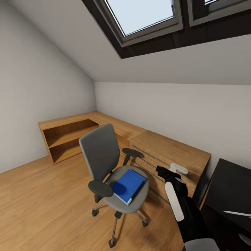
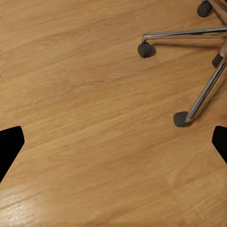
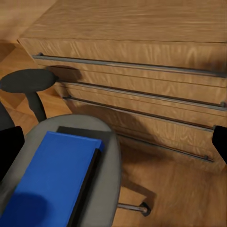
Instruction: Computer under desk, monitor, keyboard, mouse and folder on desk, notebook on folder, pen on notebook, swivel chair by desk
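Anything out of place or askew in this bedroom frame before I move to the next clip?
One thing: a blue folder lies flat on the seat of the swivel chair, skewed to the seat, not on a desk. The chair stands out on the floor, turned away from the wooden drawer unit. Nothing looks spilled or damaged.

We see an evenly bright room, daylight coming through the skylight (image 1: pixel 146 15) overhead. Soft shadows lie under the swivel chair (image 1: pixel 115 167) and across the folder (image 1: pixel 128 185). The head view bends at its edges; the floor (image 2: pixel 85 142) carries faint sheen.
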Controlling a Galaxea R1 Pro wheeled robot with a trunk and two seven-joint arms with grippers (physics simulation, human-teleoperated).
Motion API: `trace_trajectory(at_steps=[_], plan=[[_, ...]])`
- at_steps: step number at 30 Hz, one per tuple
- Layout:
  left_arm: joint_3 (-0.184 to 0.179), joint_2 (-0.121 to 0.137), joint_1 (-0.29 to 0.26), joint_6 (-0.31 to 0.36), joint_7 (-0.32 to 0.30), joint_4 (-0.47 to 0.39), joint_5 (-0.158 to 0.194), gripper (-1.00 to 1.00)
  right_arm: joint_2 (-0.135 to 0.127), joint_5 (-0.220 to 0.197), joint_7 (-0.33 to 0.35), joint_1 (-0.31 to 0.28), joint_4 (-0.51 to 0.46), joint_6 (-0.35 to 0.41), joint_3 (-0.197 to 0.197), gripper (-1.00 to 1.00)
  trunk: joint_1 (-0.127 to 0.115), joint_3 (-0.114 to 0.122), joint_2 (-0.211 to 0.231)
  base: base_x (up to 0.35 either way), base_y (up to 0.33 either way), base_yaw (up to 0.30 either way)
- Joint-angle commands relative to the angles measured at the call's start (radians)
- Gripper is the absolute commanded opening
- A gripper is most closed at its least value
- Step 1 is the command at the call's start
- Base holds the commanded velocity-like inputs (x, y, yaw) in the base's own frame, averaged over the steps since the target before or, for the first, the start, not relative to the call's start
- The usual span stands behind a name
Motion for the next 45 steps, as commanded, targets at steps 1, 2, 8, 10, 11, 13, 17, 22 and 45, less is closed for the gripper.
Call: trace_trajectory(at_steps=[1,2,8,10,11,13,17,22,45], plan=[[-0.005,0.000,-0.002,-0.005,0.005,-0.003,0.000,1.00,0.000,-0.009,-0.010,0.000,-0.007,0.003,0.001,1.00,0.000,-0.001,-0.001,0.000,0.000,0.000],[-0.005,0.000,-0.002,-0.005,0.005,-0.003,0.000,1.00,0.000,-0.010,-0.010,0.000,-0.013,0.004,0.001,1.00,0.000,-0.001,-0.001,0.000,0.000,0.000],[-0.005,0.000,-0.002,-0.007,0.006,-0.004,0.000,1.00,0.000,-0.012,-0.011,0.003,-0.034,0.006,0.001,1.00,0.000,-0.001,-0.001,0.000,0.000,0.009],[-0.005,0.000,-0.002,-0.006,0.006,-0.004,0.000,1.00,0.000,-0.012,-0.011,0.004,-0.034,0.006,0.001,1.00,0.000,-0.001,-0.001,0.000,0.000,0.099],[-0.005,0.001,-0.002,-0.005,0.007,-0.004,0.000,1.00,0.000,-0.013,-0.011,0.004,-0.034,0.007,0.002,1.00,0.000,-0.001,-0.001,0.000,0.000,0.195],[-0.005,0.001,-0.002,-0.005,0.008,-0.003,0.000,1.00,0.000,-0.013,-0.011,0.004,-0.034,0.008,0.002,1.00,0.000,-0.001,-0.001,0.000,0.000,0.224],[-0.005,0.001,-0.002,-0.006,0.008,-0.003,0.000,1.00,0.000,-0.013,-0.011,0.006,-0.033,0.008,0.002,1.00,0.000,-0.002,-0.001,0.000,0.000,0.238],[-0.004,0.000,-0.002,-0.009,0.007,-0.001,0.000,1.00,0.000,-0.013,-0.011,0.008,-0.033,0.008,0.001,1.00,0.000,-0.003,-0.001,0.000,0.000,0.064],[0.010,-0.059,-0.002,0.308,-0.019,0.254,0.000,1.00,-0.002,-0.013,-0.011,0.024,-0.043,0.010,0.001,1.00,0.073,-0.063,-0.134,0.000,0.000,0.003]])
